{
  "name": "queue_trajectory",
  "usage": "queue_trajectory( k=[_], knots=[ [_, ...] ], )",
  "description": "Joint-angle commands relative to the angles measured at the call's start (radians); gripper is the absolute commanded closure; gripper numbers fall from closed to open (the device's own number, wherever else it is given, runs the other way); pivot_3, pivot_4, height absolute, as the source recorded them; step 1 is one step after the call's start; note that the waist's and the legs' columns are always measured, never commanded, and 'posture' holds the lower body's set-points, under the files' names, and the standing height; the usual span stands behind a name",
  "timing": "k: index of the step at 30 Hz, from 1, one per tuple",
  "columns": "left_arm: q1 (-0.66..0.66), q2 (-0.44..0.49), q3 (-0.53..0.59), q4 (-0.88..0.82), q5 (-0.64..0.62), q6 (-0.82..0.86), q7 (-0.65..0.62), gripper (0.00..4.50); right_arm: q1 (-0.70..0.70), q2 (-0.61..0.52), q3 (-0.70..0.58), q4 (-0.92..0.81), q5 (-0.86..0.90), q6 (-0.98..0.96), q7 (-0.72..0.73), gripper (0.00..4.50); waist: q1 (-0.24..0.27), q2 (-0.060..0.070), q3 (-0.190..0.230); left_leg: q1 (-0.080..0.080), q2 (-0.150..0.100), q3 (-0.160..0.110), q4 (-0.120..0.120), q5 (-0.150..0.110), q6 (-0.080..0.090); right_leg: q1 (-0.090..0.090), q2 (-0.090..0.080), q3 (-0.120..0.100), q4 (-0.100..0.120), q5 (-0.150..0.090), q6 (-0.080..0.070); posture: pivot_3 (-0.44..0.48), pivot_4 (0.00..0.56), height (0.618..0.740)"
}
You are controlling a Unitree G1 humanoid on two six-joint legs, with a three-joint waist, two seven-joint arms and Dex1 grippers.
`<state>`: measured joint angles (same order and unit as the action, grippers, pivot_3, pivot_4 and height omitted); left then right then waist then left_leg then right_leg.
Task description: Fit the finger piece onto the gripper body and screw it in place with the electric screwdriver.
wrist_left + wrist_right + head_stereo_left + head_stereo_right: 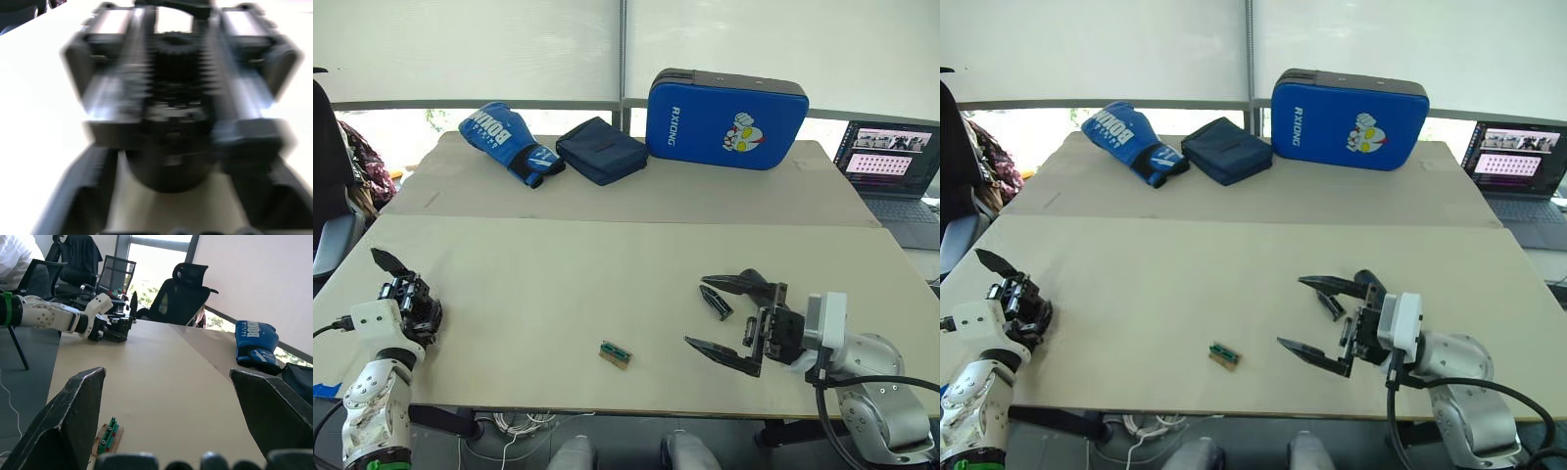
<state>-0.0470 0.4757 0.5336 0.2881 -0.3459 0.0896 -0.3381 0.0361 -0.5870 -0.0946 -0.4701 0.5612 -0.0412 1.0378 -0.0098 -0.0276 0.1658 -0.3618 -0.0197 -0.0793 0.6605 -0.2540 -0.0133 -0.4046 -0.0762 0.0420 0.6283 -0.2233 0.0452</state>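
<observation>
I judge the task is at its opening step: the finger piece (716, 303) has yet to be picked up and nothing is fitted or screwed. It lies flat on the surface (558, 284), just beside the upper finger of my right pincer (695, 310). That pincer is spread wide and holds nothing, and it hangs fairly high over the surface with the piece inside the span of its fingers.

My left pincer (409, 305) sits at the near left edge of the surface, closed around the gripper body (116, 328), as far as I can judge. The two task parts are well apart, one on each side of me. A tiny green-topped block (615, 354) lies between them, near the front edge.

The next move calls for lowering the right pincer onto the thin blade and closing on it squarely. Being so flat, it may slide or tip. After that I would carry it across to the body.

The head views show the layout, with the piece and both arms in it. The left wrist view shows the gripper body (178, 83) close up, with its toothed racks and centre gear, though blurred. The right wrist view looks across at the left arm, where a pointed blade rises from the gripper itself. That blade is the one finger still on it.
</observation>
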Motion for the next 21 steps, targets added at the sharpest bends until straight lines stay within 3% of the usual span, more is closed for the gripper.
queue_trajectory(
  k=[1,6,12,15,21],
  knots=[
    [-0.02,-0.013,0.003,-0.033,-0.07,-0.085,-0.111,2.21,0.023,-0.016,-0.024,-0.029,0.0,-0.012,-0.001,0.0,0.003,0.0,0.0,0.0,0.0,0.0,0.0,0.0,0.0,0.0,0.0,0.0,0.0,0.0,0.0,0.0,0.15,0.74],
    [-0.026,-0.03,-0.064,-0.22,-0.131,-0.077,-0.216,2.21,0.06,-0.042,-0.061,-0.028,0.013,-0.018,0.007,0.0,0.012,-0.007,0.004,-0.002,0.0,0.0,0.0,0.0,0.0,-0.001,-0.001,0.0,-0.002,0.001,0.001,0.0,0.15,0.74],
    [-0.027,-0.027,-0.276,-0.427,-0.112,0.042,-0.297,2.21,0.115,-0.064,-0.109,-0.038,0.023,-0.027,0.018,0.0,0.013,-0.008,0.004,-0.005,0.0,-0.001,0.0,0.0,0.0,-0.002,-0.001,0.0,-0.003,0.002,0.001,0.0,0.15,0.74],
    [-0.047,-0.03,-0.414,-0.445,-0.019,0.051,-0.306,2.21,0.144,-0.065,-0.136,-0.047,0.018,-0.031,0.012,0.0,0.006,-0.008,0.004,-0.005,0.0,-0.001,0.0,0.0,0.0,-0.002,0.0,0.0,-0.003,0.002,0.001,0.0,0.15,0.74],
    [-0.117,-0.097,-0.573,-0.337,0.132,-0.013,-0.269,2.21,0.154,-0.057,-0.141,-0.085,0.014,-0.016,-0.023,0.0,-0.002,-0.007,0.005,-0.005,0.0,-0.001,0.0,0.0,0.0,-0.002,0.002,0.0,-0.002,0.001,0.001,0.0,0.15,0.74]
  ],
)
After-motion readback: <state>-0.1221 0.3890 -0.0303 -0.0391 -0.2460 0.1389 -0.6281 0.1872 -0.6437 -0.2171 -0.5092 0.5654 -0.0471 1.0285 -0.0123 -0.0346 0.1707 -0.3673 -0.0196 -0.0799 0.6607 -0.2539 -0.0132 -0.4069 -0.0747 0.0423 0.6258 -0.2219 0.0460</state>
